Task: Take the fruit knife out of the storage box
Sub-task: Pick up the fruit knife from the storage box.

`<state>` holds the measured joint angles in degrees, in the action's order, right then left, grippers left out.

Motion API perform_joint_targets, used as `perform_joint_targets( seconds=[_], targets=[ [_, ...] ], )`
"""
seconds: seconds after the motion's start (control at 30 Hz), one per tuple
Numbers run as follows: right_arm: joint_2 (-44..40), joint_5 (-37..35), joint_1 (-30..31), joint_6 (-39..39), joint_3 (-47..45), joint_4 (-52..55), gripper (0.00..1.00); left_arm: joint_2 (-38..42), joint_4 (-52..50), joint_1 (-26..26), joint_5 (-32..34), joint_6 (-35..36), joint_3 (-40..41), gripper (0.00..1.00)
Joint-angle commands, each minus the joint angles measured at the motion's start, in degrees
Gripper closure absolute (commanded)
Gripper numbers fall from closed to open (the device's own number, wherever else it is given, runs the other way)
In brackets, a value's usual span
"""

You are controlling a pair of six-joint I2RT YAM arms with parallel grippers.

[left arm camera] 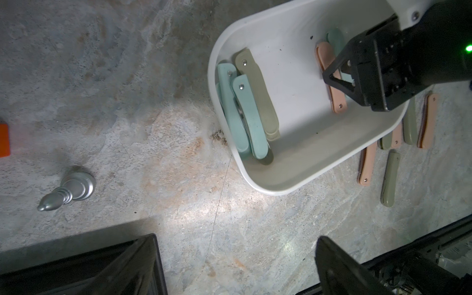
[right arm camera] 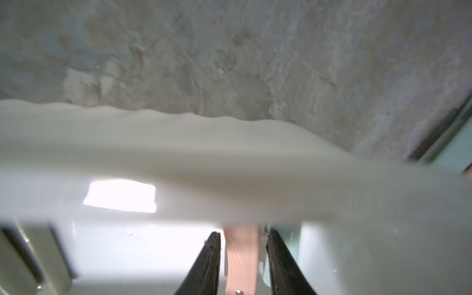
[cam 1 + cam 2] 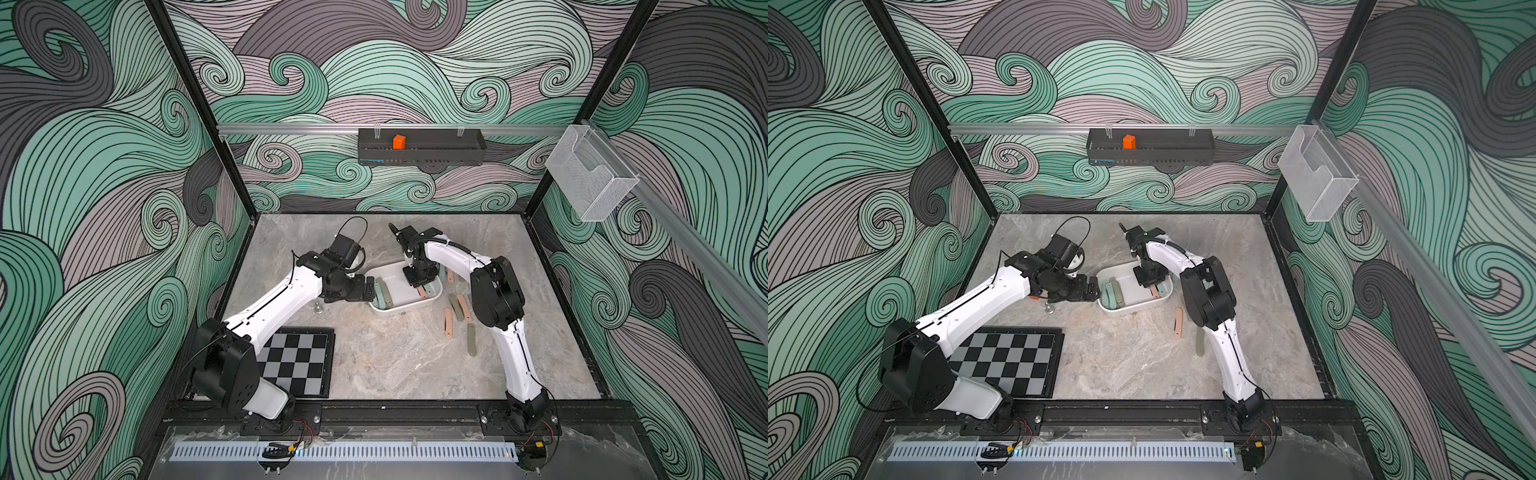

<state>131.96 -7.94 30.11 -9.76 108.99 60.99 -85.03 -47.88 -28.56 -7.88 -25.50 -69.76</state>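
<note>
Flanking pink fruit knife (image 2: 240,260), right gripper (image 2: 243,237) (not touching), inside storage box (image 1: 268,186)

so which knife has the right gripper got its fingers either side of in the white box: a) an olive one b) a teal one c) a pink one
c: in the right wrist view the pink knife lies between the fingers of the right gripper, inside the storage box.
</note>
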Motion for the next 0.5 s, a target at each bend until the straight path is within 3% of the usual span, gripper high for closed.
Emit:
perform_joint_targets(
  seconds=[0.0,0.23,0.37,0.47],
  targets=[
    [-0.6,5.7,-0.8,0.5,-0.8,-0.8,0.65,0.2,-0.1,0.4,-1.1,-0.7,-1.2,0.01],
    [1.3,7.8,-0.9,0.8,-1.6,-0.8,0.59,0.6,-0.4,0.4,-1.2,-1.3,-1.0,0.01],
    [0.1,6.4,-0.5,0.6,-3.5,-1.9,0.69,1.1,-0.2,0.3,-1.2,-1.6,-0.6,0.01],
    [0.4,7.5,-0.3,0.7,-3.8,-2.0,0.66,1.4,0.4,0.3,-1.8,-1.7,0.0,0.01]
  ],
)
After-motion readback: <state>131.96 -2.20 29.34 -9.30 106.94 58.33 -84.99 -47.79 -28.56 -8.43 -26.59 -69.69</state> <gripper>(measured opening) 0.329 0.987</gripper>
